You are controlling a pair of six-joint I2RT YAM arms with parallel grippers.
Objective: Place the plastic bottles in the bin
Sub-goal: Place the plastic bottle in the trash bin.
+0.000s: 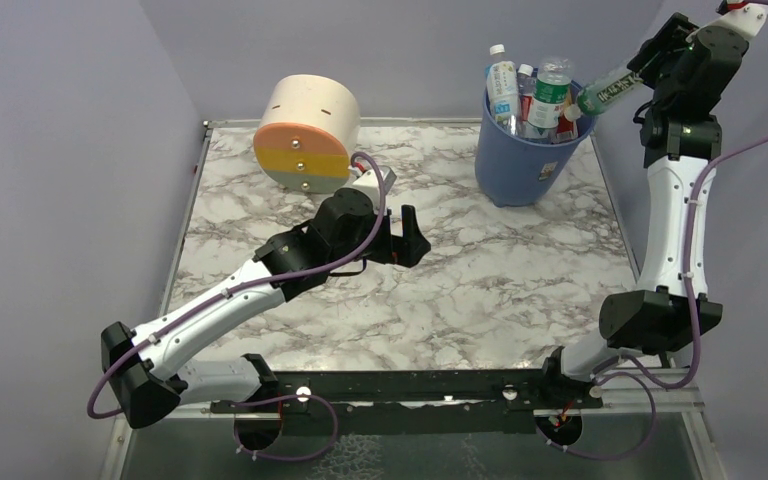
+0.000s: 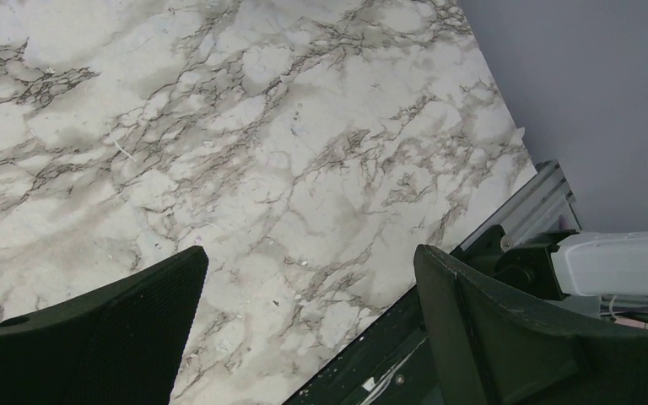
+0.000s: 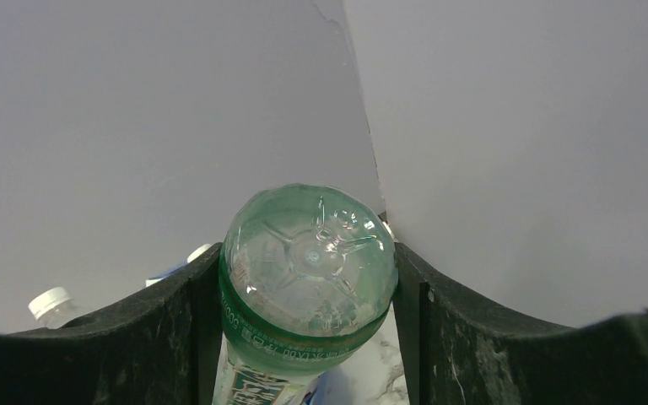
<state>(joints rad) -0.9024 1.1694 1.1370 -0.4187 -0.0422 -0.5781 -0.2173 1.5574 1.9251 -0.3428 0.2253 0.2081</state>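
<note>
The right end effector is gripping a clear plastic bottle with a green label, tilted over the rim of the tall round blue plastic bin at the marble worktop's far right corner. Its neck end is hard to make out. Other clear plastic bottles are sticking out of the bin, lower halves hidden. The left end effector is hanging released over the worktop's middle.

A bin stands back right on the worktop, bottles inside, a further bottle at its right rim; a drum lies back left.
</note>
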